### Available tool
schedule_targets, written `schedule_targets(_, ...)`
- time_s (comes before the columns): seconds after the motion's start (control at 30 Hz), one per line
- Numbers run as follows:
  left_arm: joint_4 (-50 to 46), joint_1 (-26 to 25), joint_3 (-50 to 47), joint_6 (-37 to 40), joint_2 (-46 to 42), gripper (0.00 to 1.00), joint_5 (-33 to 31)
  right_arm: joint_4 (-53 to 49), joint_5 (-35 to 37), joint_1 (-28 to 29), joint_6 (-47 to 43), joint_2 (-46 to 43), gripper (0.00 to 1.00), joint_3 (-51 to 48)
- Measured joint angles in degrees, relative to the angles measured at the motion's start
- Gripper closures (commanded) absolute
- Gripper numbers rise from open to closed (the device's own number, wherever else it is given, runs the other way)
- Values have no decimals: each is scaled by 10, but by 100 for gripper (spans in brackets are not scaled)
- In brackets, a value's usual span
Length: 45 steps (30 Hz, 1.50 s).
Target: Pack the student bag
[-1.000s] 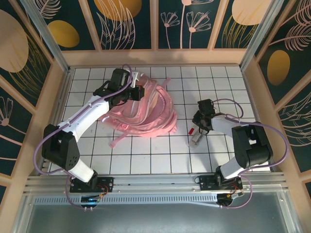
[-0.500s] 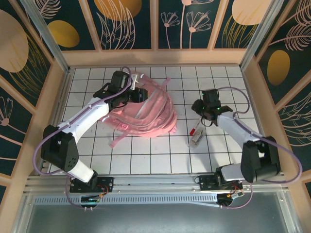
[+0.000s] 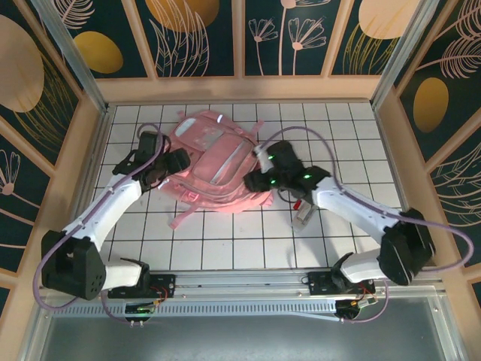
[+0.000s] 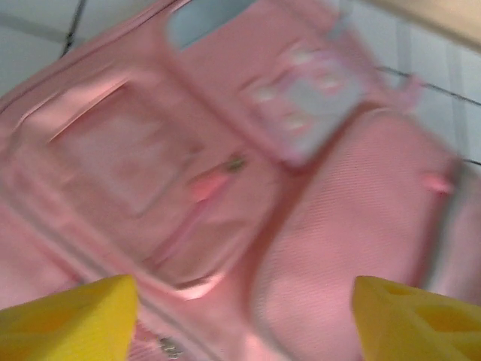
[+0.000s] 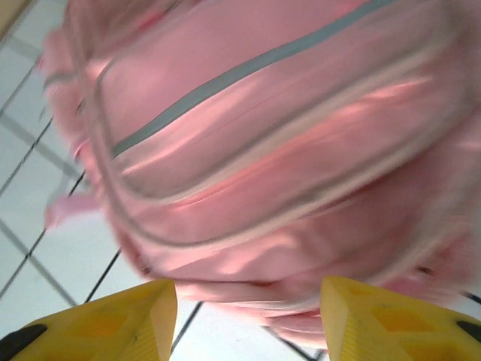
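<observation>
Moved: left claw [image 4: 242,289] let go of student bag [image 3: 218,158], wide open, empty | right claw [image 5: 246,284] came to bag, open, empty

Bag [image 3: 218,162]: soft pink cloth, matt, with a fine woven grain on one pocket. Front panels are hazy translucent plastic, and the thin grey strip [image 5: 240,71] is smooth with a slight sheen. Table [image 3: 225,241] under bag: white, smooth, semi-gloss. Left fingers [image 4: 68,316] and right fingers [image 5: 98,320]: yellow matt plastic. Left arm [image 3: 113,207] and right arm [image 3: 353,207] flanking bag: glossy white plastic shells, black joints. Rail [image 3: 240,284] nearer than bag: brushed metal.
</observation>
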Motion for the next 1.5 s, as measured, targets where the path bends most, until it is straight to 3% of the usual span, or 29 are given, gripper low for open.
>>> schedule_targets(0.1, -1, 32, -23, -24, 37, 13, 1, 3, 27, 37, -5, 55, 44, 35)
schedule_targets(0.3, 56, 40, -23, -53, 110, 23, 9, 29, 74, 33, 56, 111, 44, 71)
schedule_targets(0.43, 94, 40, -16, -60, 163, 48, 18, 48, 85, 31, 88, 151, 45, 73)
schedule_targets(0.53, 121, 41, -18, -66, 172, 74, 23, 58, 86, 25, 107, 194, 46, 83)
schedule_targets(0.63, 163, 41, -35, -77, 163, 91, 26, 65, 88, 10, 122, 237, 48, 108)
schedule_targets(0.73, 186, 35, -61, -94, 136, 100, 23, 77, 89, -5, 135, 253, 50, 114)
schedule_targets(0.97, 167, -31, -130, -170, 20, 100, -21, 114, 70, -51, 132, 298, 49, 153)
schedule_targets(1.17, 141, -44, -216, -288, -95, 100, -16, 122, 69, -66, 111, 327, 46, 225)
schedule_targets(1.37, 109, -49, -228, -372, -153, 100, -18, 88, 103, -58, 182, 231, 45, 183)
schedule_targets(1.5, 115, -51, -236, -421, -148, 100, -14, 35, 117, 17, 253, 116, 45, 127)
